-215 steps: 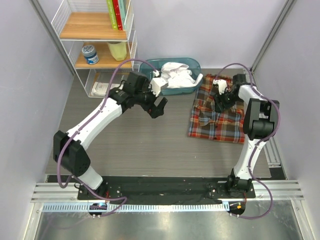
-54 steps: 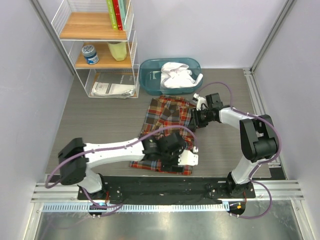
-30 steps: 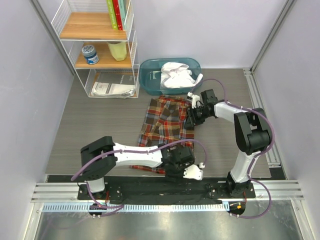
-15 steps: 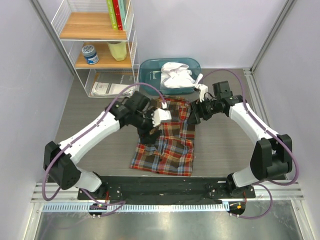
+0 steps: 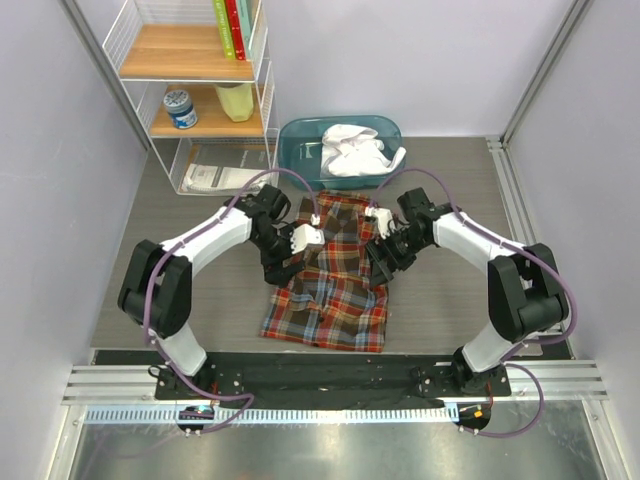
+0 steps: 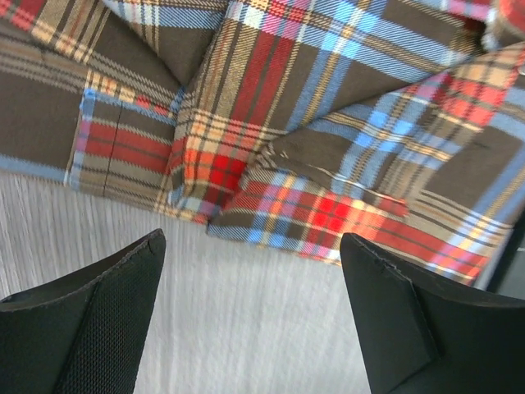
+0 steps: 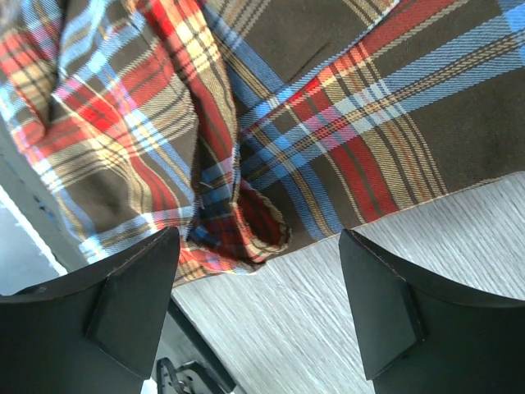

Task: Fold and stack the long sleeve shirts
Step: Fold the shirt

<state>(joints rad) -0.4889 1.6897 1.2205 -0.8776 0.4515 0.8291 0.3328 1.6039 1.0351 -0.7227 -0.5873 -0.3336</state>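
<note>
**Plaid shirt mid-table, both end effectors open at its side edges**

The plaid shirt (image 5: 335, 285) lies spread on the table (image 5: 224, 273), roughly centred between the two arms. Its near hem is close to the arms' base rail and its far end stops just short of the teal bin (image 5: 292, 150). The cloth is rumpled, with folds overlapping along the middle.

The left end effector (image 5: 283, 262) sits at the shirt's left edge and the right end effector (image 5: 384, 258) at its right edge. Both have their jaws spread wide and hold nothing.

In the left wrist view, the left end effector (image 6: 250, 271) frames a folded plaid edge that ends over grey table. In the right wrist view, the right end effector (image 7: 258, 246) frames the hem running diagonally, with a small bunched fold near one finger.

A white shirt (image 5: 355, 150) is heaped in the bin. Grey table surface shows on both sides of the plaid shirt, wider on the left, where the wire shelf (image 5: 200, 95) stands at the far corner.
</note>
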